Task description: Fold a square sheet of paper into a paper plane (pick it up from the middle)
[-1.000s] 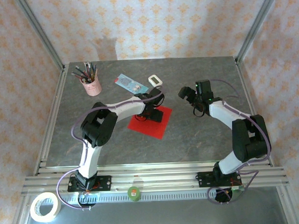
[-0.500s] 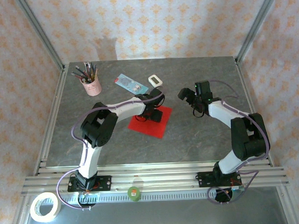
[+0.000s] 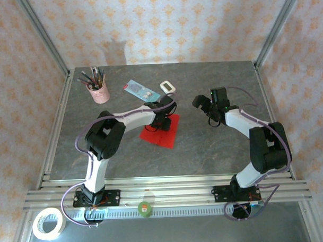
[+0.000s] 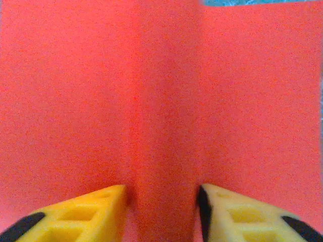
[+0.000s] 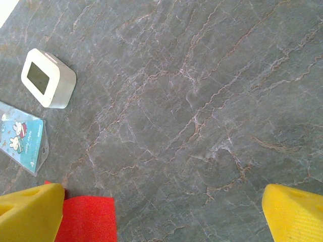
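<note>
Pinching a raised middle fold of the square sheet of paper, the left gripper clamps it between 2 yellow fingers. The right gripper hangs wide open over the table, paper corner beside 1 finger.

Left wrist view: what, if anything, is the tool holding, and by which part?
The left tool pinches the red sheet by a raised ridge along its middle.
</note>
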Robot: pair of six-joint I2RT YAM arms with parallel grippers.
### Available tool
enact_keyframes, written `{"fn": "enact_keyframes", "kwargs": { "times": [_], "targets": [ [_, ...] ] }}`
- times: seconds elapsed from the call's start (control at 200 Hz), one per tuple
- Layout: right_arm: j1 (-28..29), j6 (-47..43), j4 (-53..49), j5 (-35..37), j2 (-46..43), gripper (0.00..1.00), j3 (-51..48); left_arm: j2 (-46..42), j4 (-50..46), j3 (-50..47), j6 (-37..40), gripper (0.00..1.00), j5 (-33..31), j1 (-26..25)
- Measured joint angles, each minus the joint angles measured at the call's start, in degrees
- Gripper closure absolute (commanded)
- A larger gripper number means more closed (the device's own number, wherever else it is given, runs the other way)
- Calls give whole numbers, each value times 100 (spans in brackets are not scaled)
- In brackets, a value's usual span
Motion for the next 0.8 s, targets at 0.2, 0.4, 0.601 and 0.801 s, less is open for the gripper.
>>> {"fn": "enact_keyframes", "kwargs": {
  "times": [0.2, 0.4, 0.601, 0.801],
  "targets": [
    [0, 2, 31, -61, -2, 0, -22, -938, 339, -376, -286, 74, 1080, 452],
    [0, 0, 369, -509, -46, 3, -280, -1906, 1856, -1252, -1010, 74, 2817, 1115],
    [0, 39, 811, -1191, -48, 8, -485, -1622, 2929, -1937, -1725, 74, 3816, 1207],
    [68, -2, 984, -1545, -48, 19, -527, -1193, 2997, -2087, -1740, 78, 3803, 1224]
  ]
}}
